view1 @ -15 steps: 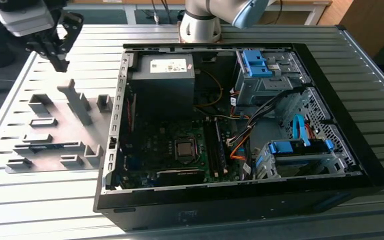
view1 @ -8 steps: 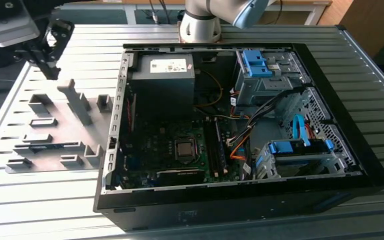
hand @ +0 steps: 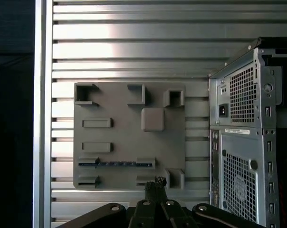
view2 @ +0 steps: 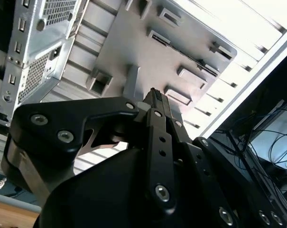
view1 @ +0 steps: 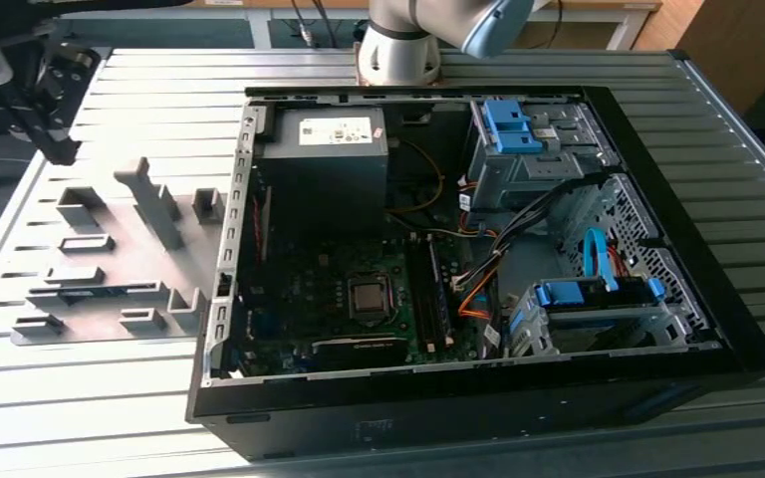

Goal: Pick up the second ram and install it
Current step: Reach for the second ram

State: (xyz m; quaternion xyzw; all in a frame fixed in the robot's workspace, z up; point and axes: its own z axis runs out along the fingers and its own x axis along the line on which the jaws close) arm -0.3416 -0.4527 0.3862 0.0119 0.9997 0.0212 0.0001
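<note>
The second ram (hand: pixel 115 164) is a thin blue-green strip standing on edge between two grey brackets on the grey fixture plate (hand: pixel 129 137). In the exterior view the ram (view1: pixel 115 290) lies on the plate's near part, left of the open computer case (view1: pixel 462 229). My gripper (view1: pixel 60 149) hangs above the table's left side, well above the plate and apart from the ram. In both wrist views its black fingertips (hand: pixel 155 182) (view2: pixel 154 97) are pressed together with nothing between them.
Several grey bracket blocks (view1: pixel 156 204) stand up from the plate. Inside the case are the motherboard with its processor socket (view1: pixel 368 296), memory slots (view1: pixel 432 294), a power supply (view1: pixel 334 139), blue drive latches (view1: pixel 509 124) and loose cables. The slatted table (view1: pixel 117 398) ends just left of the plate.
</note>
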